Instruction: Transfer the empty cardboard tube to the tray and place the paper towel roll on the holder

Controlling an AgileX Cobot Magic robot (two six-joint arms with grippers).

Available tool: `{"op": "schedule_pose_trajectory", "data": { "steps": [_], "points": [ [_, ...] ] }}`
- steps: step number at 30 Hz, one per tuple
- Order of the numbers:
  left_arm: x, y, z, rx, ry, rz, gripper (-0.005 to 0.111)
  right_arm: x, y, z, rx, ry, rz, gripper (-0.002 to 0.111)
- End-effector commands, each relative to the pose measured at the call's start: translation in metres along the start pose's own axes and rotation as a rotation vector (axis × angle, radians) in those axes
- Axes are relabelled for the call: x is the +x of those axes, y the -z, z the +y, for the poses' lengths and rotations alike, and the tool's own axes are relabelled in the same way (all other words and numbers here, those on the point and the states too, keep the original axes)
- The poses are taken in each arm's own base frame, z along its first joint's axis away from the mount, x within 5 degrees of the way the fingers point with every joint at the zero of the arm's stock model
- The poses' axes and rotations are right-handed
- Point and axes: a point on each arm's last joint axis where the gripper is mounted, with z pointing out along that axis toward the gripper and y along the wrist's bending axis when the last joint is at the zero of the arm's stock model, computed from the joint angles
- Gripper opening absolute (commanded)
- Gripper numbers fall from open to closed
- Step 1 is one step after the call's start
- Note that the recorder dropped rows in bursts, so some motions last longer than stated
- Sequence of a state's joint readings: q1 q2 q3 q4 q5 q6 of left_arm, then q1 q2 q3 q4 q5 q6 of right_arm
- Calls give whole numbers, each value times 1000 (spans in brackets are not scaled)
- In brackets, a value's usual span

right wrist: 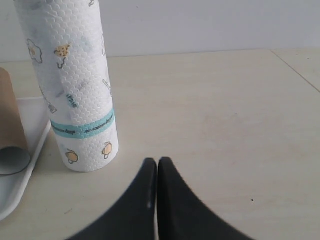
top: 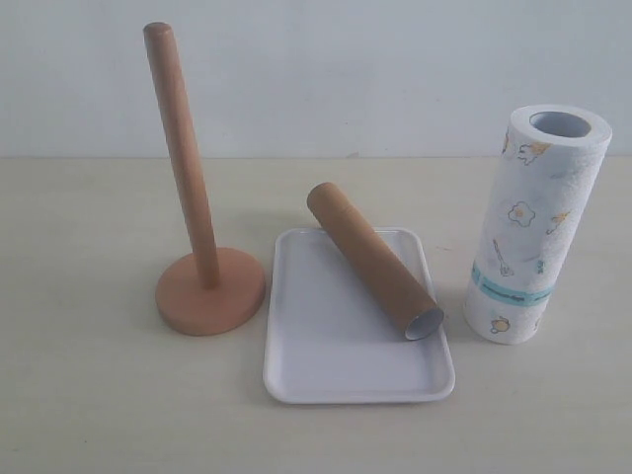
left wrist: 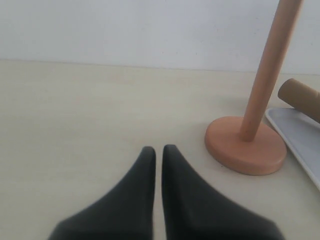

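Your coming move turns on the paper towel roll (top: 536,227). It stands upright on the counter (top: 99,395) at the right of the exterior frame, with its long axis vertical and its hollow core open at the top.

The right hand (right wrist: 158,161) is the nearer one. In its wrist view the roll stands close ahead of the fingertips, offset toward the tray's side and not touching them. That hand is clenched and grasps nothing, so you will need to open it before it can take the roll's wide body.

The left hand (left wrist: 158,148) is also clenched and empty. It sits well above the counter, with the holder (top: 210,291) near it and ahead.

The holder is at the left of the exterior frame, well apart from the roll. Its slim dowel is bare.

The tray (top: 336,365) lies between the roll and the holder in the lower middle of the frame. The empty cardboard tube (top: 373,259) lies diagonally on it. The tube's open end is by the tray's right rim, just beside the roll's foot, and its far end juts past the back rim. I judge that step done.

To seat the roll, you would carry it leftward over the tray and line its core up with the dowel's top.
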State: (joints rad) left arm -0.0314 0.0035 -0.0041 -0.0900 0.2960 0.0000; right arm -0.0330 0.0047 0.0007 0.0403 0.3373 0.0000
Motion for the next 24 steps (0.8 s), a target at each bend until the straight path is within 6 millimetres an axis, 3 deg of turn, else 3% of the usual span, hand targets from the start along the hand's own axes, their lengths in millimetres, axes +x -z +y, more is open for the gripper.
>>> {"op": "schedule_pose_trajectory", "data": {
  "steps": [1,19,24],
  "points": [
    [1,0,0,-4,0,-1,4,-1,0,0,3,-5,-10,0],
    [1,0,0,-4,0,-1,4,-1,0,0,4,5,-10,0],
    [1,0,0,-4,0,-1,4,-8,1,-1,11,34,-94,0]
  ]
}}
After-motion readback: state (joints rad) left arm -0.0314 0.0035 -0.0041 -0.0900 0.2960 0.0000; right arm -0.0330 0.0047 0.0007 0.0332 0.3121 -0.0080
